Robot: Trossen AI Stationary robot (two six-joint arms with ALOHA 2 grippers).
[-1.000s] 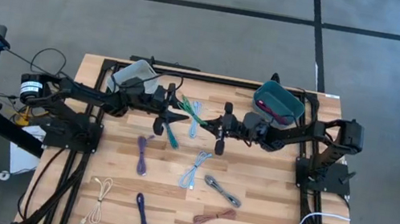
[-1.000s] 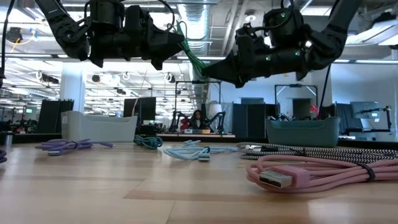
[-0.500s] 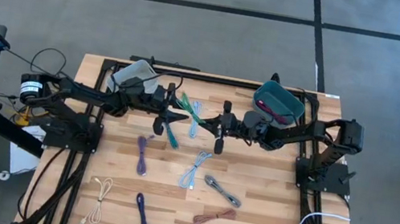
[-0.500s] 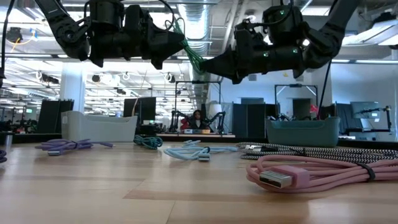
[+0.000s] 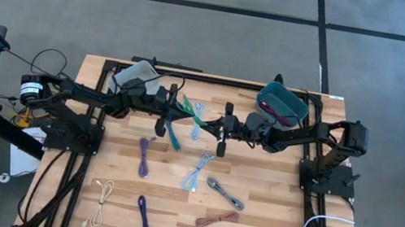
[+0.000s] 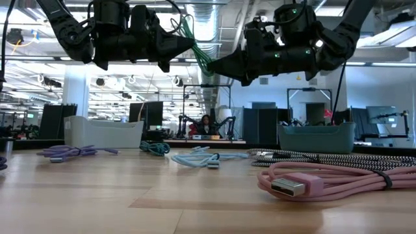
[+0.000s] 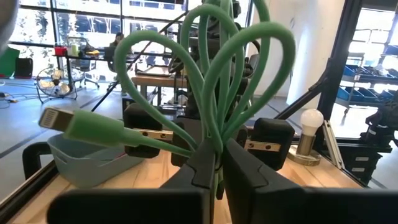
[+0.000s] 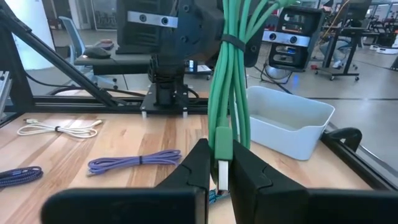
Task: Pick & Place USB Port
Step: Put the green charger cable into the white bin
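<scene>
Hanging between both arms, the green cable [image 7: 217, 93] is pinched by left tool [image 7: 214, 165] and seemingly right tool [image 8: 214, 171].

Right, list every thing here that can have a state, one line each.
Green cable: bundled, in the air, pinched by both grippers.
Left gripper: fingers shut on the green cable.
Right gripper: fingers shut on the green cable.
Teal bin: holds a pink item.
White bin: upright at the table's back edge.
</scene>
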